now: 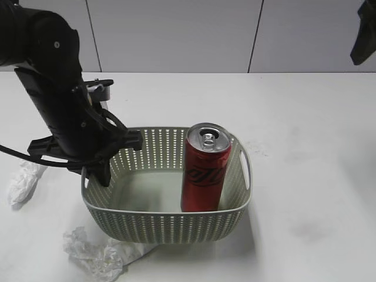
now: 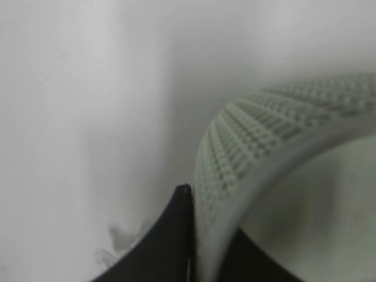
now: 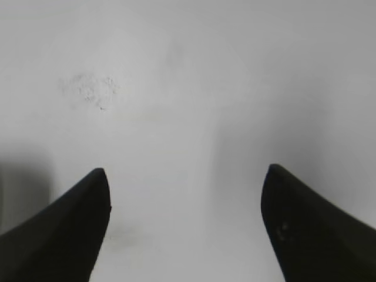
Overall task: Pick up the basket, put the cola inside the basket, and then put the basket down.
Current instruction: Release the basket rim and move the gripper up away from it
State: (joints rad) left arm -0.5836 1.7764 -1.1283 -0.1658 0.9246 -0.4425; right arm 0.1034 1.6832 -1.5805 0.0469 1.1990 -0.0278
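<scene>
The pale sage-green basket is held just above the white table in the middle of the exterior view. The red cola can stands upright inside it, toward the right side. My left gripper is shut on the basket's left rim; the left wrist view shows the slotted wall pinched between the two black fingers. My right gripper is open and empty above bare table; in the exterior view only a dark part of it shows at the top right corner.
Crumpled white paper lies at the left and at the basket's front left. A faint smudge marks the table below the right gripper. A white panelled wall runs behind the table.
</scene>
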